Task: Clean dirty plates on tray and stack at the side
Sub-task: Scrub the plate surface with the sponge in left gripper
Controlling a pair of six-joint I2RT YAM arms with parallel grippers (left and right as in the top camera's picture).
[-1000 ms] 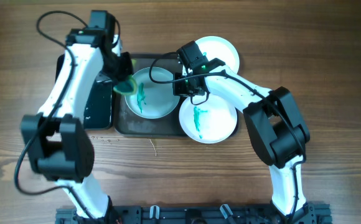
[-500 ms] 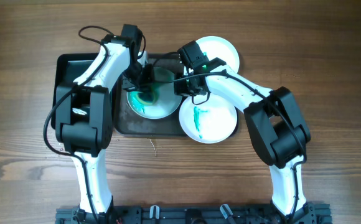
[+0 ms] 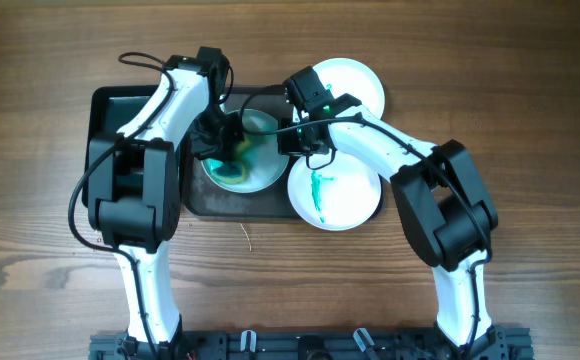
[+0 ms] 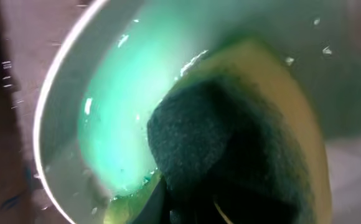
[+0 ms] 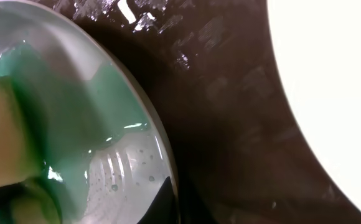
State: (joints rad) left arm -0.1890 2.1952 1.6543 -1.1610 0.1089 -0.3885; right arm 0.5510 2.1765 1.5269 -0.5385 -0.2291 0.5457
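A white plate [image 3: 255, 172] smeared green sits on the dark tray [image 3: 220, 203]. My left gripper [image 3: 222, 143] is shut on a yellow-and-dark-green sponge [image 3: 232, 170] and presses it onto that plate; the left wrist view shows the sponge [image 4: 230, 143] against the plate's green-smeared face [image 4: 112, 106]. My right gripper [image 3: 295, 138] is shut on the plate's right rim [image 5: 162, 155]. A second white plate with a green streak [image 3: 335, 190] overlaps the tray's right edge. A white plate [image 3: 355, 82] with a green smear lies behind.
The tray's black left section [image 3: 110, 110] lies beside the left arm. The right wrist view shows wet dark tray surface [image 5: 230, 124] and a bright white plate edge [image 5: 330, 74]. Small crumbs lie on the wooden table [image 3: 170, 224] in front of the tray.
My left gripper carried the sponge from the plate's left edge onto the plate, and the green streak has spread into a smear. The right arm has stayed on the rim.
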